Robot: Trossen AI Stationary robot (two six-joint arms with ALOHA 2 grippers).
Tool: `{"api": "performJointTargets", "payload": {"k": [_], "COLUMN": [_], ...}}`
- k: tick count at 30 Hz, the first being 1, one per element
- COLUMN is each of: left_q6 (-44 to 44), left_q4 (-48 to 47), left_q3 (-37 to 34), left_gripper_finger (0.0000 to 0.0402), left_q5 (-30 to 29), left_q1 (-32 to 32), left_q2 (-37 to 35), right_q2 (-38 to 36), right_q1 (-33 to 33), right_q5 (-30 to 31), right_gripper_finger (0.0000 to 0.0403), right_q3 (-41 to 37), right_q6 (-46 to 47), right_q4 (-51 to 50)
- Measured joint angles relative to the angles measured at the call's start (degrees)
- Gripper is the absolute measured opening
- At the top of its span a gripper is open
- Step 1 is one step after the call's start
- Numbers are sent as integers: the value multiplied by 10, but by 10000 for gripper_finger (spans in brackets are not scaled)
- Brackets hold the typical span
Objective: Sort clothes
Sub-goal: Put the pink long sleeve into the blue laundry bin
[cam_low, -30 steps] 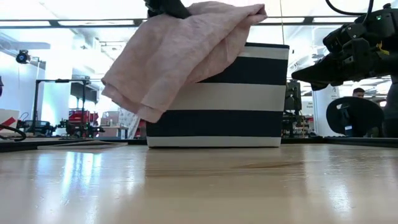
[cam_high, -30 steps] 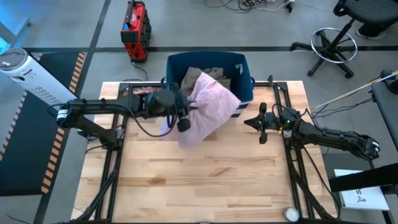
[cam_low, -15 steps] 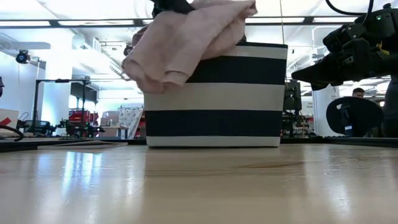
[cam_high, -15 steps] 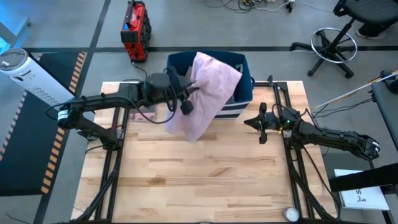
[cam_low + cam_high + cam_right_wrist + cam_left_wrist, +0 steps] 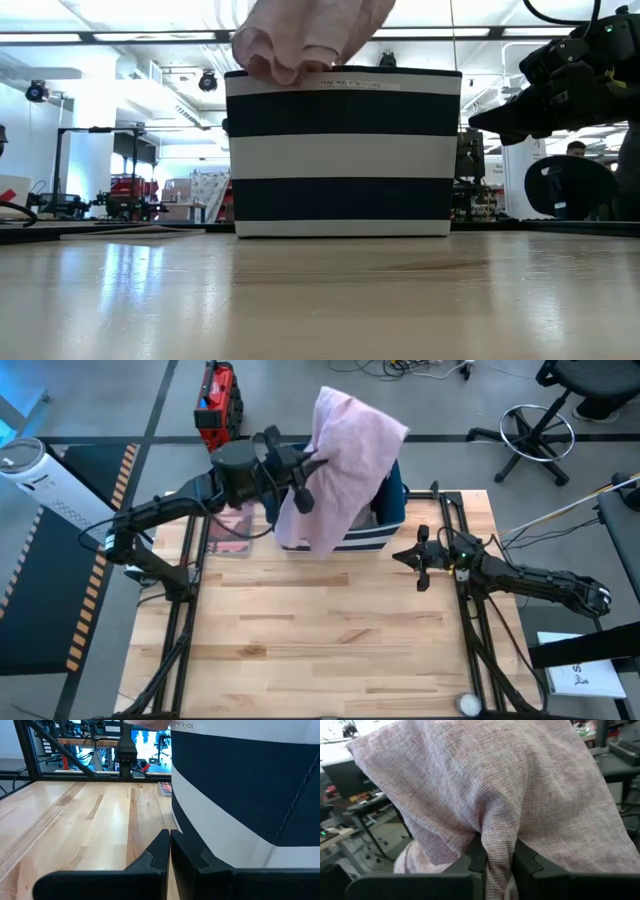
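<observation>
A large pale pink garment (image 5: 343,455) hangs from my left gripper (image 5: 300,485), high over the navy bin with white stripes (image 5: 392,500). In the low view the garment's lower end (image 5: 300,40) hangs at about the height of the bin's top rim (image 5: 345,72). It fills the left wrist view (image 5: 485,790). My left gripper is shut on it. My right gripper (image 5: 417,560) is shut and empty, hovering right of the bin; it also shows in the low view (image 5: 495,120). Most of what lies inside the bin is hidden by the garment, but a grey-brown item shows at the right. My left gripper pinches a bunched fold of the pink garment (image 5: 497,857) between its two fingers (image 5: 476,860). It comes roughly level from the table's left. The cloth drapes over and past the gripper and hangs slack, clear of the table. I cannot tell whether its lower end touches the bin's rim.
A flat pink-covered book (image 5: 232,525) lies on the table left of the bin. Black arm frames run along both table sides (image 5: 185,610). The bin's striped wall (image 5: 240,785) stands close in front of my right gripper. Bare wooden table (image 5: 320,630) spreads toward the near edge.
My left gripper has gone up and toward the table's far edge, carrying the pink garment. The garment's lower end, which hung well down in front of the bin's wall, now hangs at the bin's rim. My right gripper has kept still.
</observation>
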Motion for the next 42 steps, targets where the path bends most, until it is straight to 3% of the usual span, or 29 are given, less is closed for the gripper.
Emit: {"api": "performJointTargets", "payload": {"k": [14, 22, 28, 34, 42], "left_q6": [68, 86, 97, 95, 90], "left_q4": [-9, -120, -212, -312, -300], "left_q3": [170, 286, 266, 199, 71], "left_gripper_finger": [26, 26, 26, 26, 26], "left_q5": [-34, -34, -61, -63, -63], "left_q1": [61, 70, 72, 82, 99], "left_q2": [130, 179, 179, 177, 173], "right_q2": [0, 0, 0, 0, 0], "right_q1": [0, 0, 0, 0, 0], "right_q5": [0, 4, 4, 4, 4], "right_gripper_finger": [0, 0, 0, 0, 0], "right_q3": [-1, -2, -2, -2, -2], "right_q6": [0, -1, -5, -5, -5], "right_q4": [-1, -13, -15, -38, -41]}}
